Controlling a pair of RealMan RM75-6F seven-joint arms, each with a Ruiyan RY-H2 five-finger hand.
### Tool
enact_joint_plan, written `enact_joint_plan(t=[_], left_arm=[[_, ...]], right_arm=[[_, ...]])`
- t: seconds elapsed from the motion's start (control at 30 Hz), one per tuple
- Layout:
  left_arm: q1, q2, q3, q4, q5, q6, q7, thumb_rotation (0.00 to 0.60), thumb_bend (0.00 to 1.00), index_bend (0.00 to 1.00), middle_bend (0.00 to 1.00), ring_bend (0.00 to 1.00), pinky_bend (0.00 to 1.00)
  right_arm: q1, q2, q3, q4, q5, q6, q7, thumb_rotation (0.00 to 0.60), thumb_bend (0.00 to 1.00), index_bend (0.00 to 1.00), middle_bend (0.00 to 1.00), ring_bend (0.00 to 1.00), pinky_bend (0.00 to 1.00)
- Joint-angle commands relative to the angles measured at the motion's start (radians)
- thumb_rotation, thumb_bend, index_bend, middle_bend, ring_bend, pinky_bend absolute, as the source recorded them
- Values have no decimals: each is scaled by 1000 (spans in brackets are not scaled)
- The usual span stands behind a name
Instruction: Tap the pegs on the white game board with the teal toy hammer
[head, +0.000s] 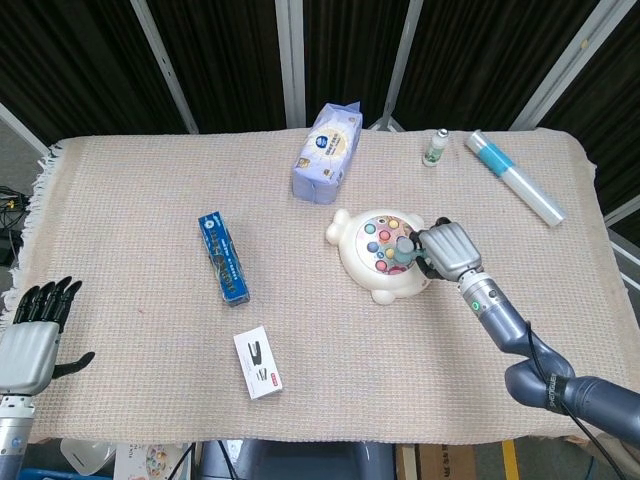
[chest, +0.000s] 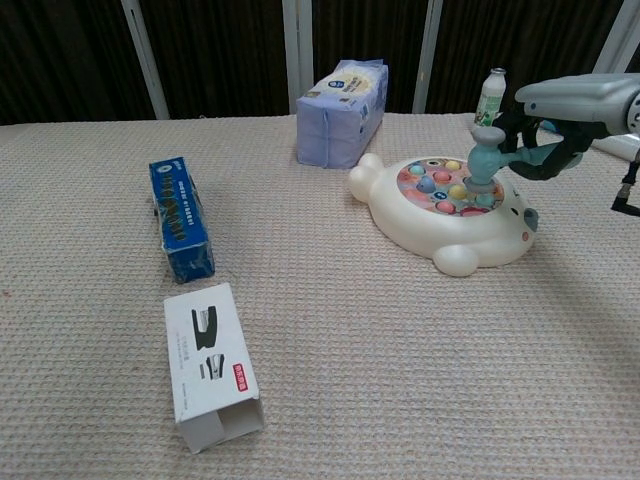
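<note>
The white animal-shaped game board (head: 366, 270) (chest: 425, 232) lies right of the table's middle, its round face set with coloured pegs (head: 384, 240) (chest: 445, 189). My right hand (head: 449, 251) (chest: 562, 101) grips the handle of the teal toy hammer (head: 403, 249) (chest: 484, 159), reaching in from the right. The hammer's head points down over the pegs on the right side of the face; whether it touches one I cannot tell. My left hand (head: 32, 336) hovers open at the table's front left corner, far from the board, and shows only in the head view.
On the beige woven cloth: a blue box (head: 223, 257) (chest: 180, 216), a white stapler box (head: 258, 363) (chest: 208, 361), a purple tissue pack (head: 328, 153) (chest: 342, 113), a small white bottle (head: 434, 148) (chest: 490, 101) and a clear tube with a teal band (head: 514, 177) at the back right.
</note>
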Motion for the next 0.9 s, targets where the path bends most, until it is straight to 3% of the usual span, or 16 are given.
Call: enact_joint_plan(t=[0.03,0.47,0.9], left_arm=[[1,-1,1,3,-1,1,-2,600,134,0,0,0,0],[1,-4,3,3,0,4,0,600,134,0,0,0,0],[-1,-9,3,11,1,4,-8,600,134,0,0,0,0]], right_arm=[[7,-4,-5,5,14,-5,-10,600,730,943,774,540,270],[20,-21,-32,38,45,-19,-25,600,733,954,782,546,270],[30,19,-26,-21,68,6,-50,600,733,954,782,547,270]])
